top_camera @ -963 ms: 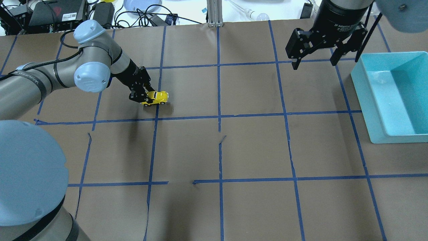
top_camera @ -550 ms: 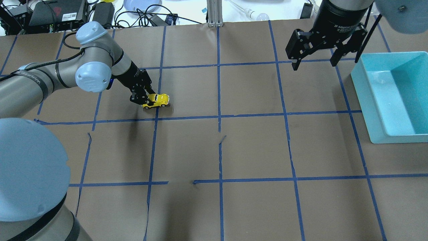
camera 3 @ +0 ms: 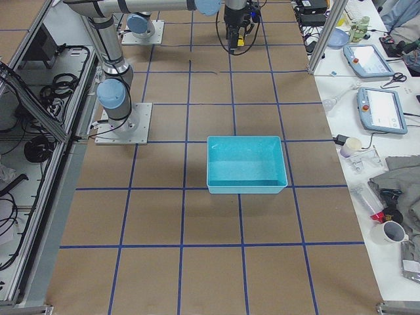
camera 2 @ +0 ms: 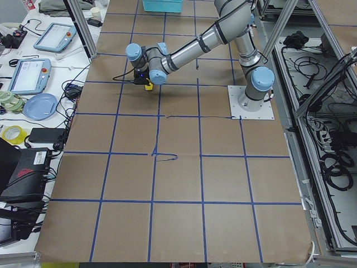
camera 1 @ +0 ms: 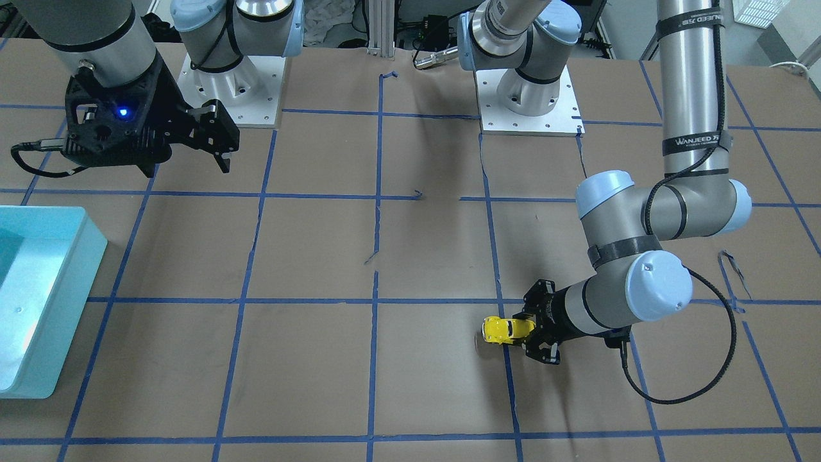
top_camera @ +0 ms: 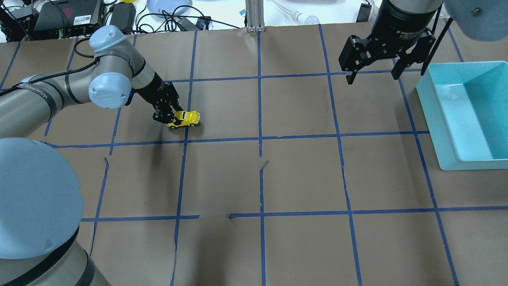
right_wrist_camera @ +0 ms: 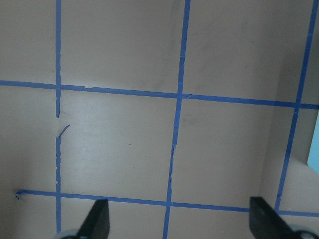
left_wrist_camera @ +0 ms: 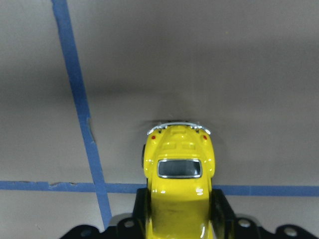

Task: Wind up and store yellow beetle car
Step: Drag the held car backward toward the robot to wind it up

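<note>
The yellow beetle car (top_camera: 184,118) sits low on the brown table, held at one end by my left gripper (top_camera: 170,117), which is shut on it. In the front view the car (camera 1: 503,329) points away from the left gripper (camera 1: 529,328). The left wrist view shows the car (left_wrist_camera: 179,181) from behind, between the two black fingers (left_wrist_camera: 222,211). My right gripper (top_camera: 372,75) hangs open and empty at the far right, near the teal bin (top_camera: 468,115). Its fingertips (right_wrist_camera: 97,219) show wide apart in the right wrist view.
The table is brown paper with a blue tape grid (top_camera: 260,137). The teal bin also shows in the front view (camera 1: 38,301) and in the right side view (camera 3: 247,164). Cables and devices (top_camera: 71,16) lie beyond the table's far edge.
The left gripper with the car has barely moved. The right arm has stayed put.
</note>
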Motion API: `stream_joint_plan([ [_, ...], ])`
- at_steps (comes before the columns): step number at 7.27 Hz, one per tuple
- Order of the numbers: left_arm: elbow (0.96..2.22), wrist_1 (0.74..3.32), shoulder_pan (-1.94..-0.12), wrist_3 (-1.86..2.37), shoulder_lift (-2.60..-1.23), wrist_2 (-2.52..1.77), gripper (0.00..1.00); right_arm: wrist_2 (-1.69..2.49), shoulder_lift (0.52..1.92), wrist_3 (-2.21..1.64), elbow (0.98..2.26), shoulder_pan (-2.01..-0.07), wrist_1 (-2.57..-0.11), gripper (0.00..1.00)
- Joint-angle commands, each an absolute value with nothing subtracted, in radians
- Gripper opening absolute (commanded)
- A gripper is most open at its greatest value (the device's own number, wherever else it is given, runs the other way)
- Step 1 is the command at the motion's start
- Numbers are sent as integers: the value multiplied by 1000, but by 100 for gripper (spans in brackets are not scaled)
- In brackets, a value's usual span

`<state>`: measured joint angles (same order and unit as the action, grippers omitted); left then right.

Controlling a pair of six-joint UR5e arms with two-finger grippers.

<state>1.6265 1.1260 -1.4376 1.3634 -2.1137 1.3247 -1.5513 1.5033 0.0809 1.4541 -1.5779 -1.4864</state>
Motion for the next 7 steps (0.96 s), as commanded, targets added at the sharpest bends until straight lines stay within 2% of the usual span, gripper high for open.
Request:
stream_joint_plan([
  [1,1628,1124,-1436,1361,-2117,1325,0,-1549,1500,81,1454,-1578,-1489,100],
  [7,1637,1120,-1401,1336,-2121,1330,0,-1551,1506,81,1454,-1575,-1491,100],
])
